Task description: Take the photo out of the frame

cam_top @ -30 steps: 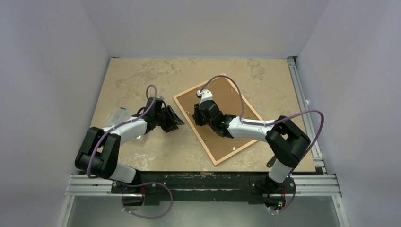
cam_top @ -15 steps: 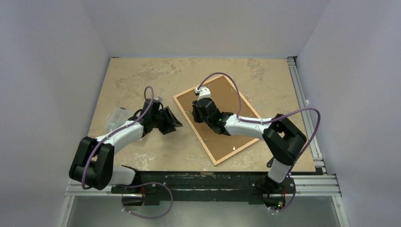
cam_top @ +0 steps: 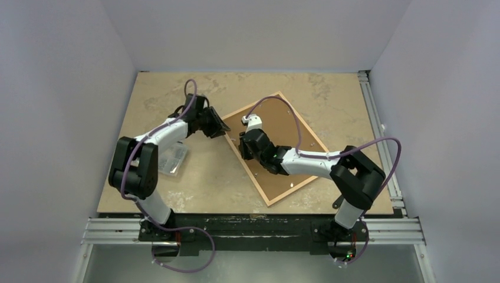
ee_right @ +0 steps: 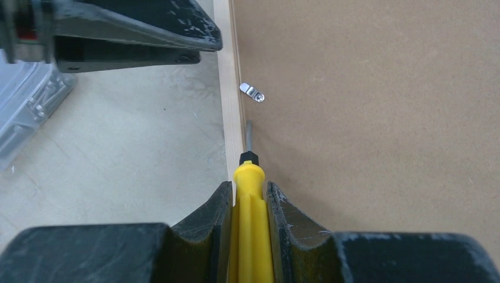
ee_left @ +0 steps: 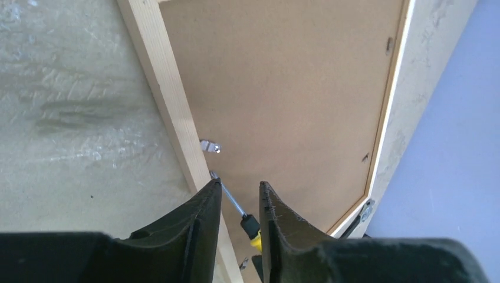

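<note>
Left wrist, left claw (ee_left: 239, 186): fingers narrowly apart, nothing between them – over the frame (ee_left: 171, 106) bar.
Left wrist, board (ee_left: 283, 88): brown, fills the frame, faces up; clip (ee_left: 210, 145) at its edge.
Right wrist, right claw (ee_right: 248, 187): clamped on the screwdriver (ee_right: 252, 236); tip at the bar–board seam, just beside the clip.
Top, frame: back-up, diagonal on the table (cam_top: 177, 188); both claws at its left edge.
Top, photo: hidden; position cannot be told.
</note>
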Controlling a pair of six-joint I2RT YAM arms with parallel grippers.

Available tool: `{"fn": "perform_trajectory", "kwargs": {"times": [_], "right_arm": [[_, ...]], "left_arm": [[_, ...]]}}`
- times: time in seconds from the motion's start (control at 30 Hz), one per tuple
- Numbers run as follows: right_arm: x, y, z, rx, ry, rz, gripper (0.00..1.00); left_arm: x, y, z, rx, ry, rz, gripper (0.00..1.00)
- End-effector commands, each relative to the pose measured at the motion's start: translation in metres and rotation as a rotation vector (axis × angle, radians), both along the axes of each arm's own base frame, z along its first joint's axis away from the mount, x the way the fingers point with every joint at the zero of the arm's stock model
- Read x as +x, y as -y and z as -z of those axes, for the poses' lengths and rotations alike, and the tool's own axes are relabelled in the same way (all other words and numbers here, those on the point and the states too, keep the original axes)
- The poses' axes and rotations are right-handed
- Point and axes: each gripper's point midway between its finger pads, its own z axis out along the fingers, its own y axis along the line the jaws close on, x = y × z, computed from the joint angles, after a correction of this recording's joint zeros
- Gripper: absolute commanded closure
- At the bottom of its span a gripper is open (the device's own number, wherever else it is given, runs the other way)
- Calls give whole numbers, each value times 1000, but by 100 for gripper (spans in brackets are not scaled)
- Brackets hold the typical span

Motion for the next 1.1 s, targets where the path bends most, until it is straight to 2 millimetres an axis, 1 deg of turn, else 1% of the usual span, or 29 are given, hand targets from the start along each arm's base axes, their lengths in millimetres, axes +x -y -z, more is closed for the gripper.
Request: {"fn": "perform_trajectory", "kwargs": {"times": [0.0,0.13,0.2,0.33,0.47,0.63,0.77,0.93,1.07], "right_arm": [[11,-8,-8,53,46,30,100],[16,-12,-2,41,52,31,100],[18,-11,0,32,58,40,100],[23,-14,0,24,68,44,100],[29,-9,0,-12,91,73,100],[34,-11,-5,-3,116,76,100],[35,-22,-10,33,125,51,100],[46,-30,-10,27,153,54,100],[53,-34,-12,20,179,58,100]], "left_arm": [[8,-9,18,61,-94,-44,72],[11,-27,36,180,-132,-79,71],[11,-33,44,219,-147,-86,69],[9,-33,61,242,-195,-61,68],[4,-31,73,241,-233,-48,65],[0,-29,75,234,-246,-33,64],[-1,-30,67,227,-205,-34,60],[-4,-20,70,182,-220,-17,60],[-8,-19,73,179,-220,-17,60]]}}
